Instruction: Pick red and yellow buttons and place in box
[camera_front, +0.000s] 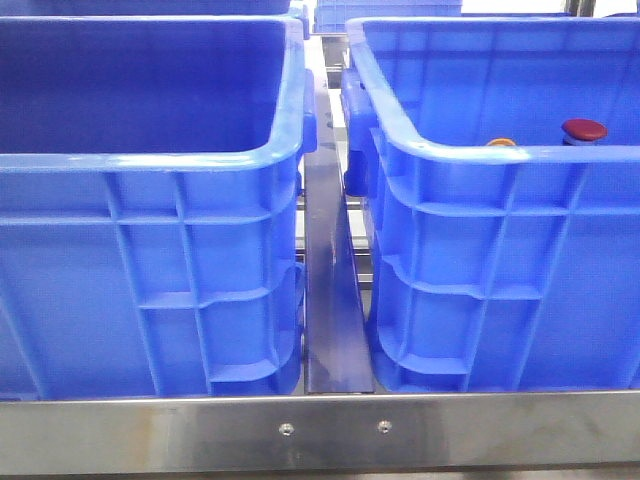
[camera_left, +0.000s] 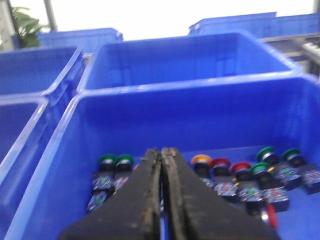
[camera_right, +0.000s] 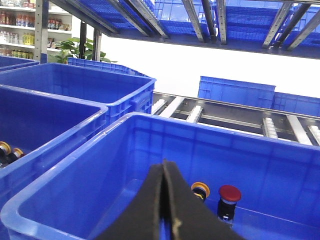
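Note:
A dark red domed button and a yellow-orange button stand inside the right blue crate, just showing over its near rim. In the right wrist view the red button stands upright beside the yellow one. My right gripper is shut and empty above this crate, short of them. My left gripper is shut and empty above another blue crate that holds several green, red and yellow buttons, among them a yellow one and a red one. Neither gripper shows in the front view.
The left blue crate stands beside the right one with a metal rail between them. More blue crates and a roller conveyor lie behind. A steel frame edge runs along the front.

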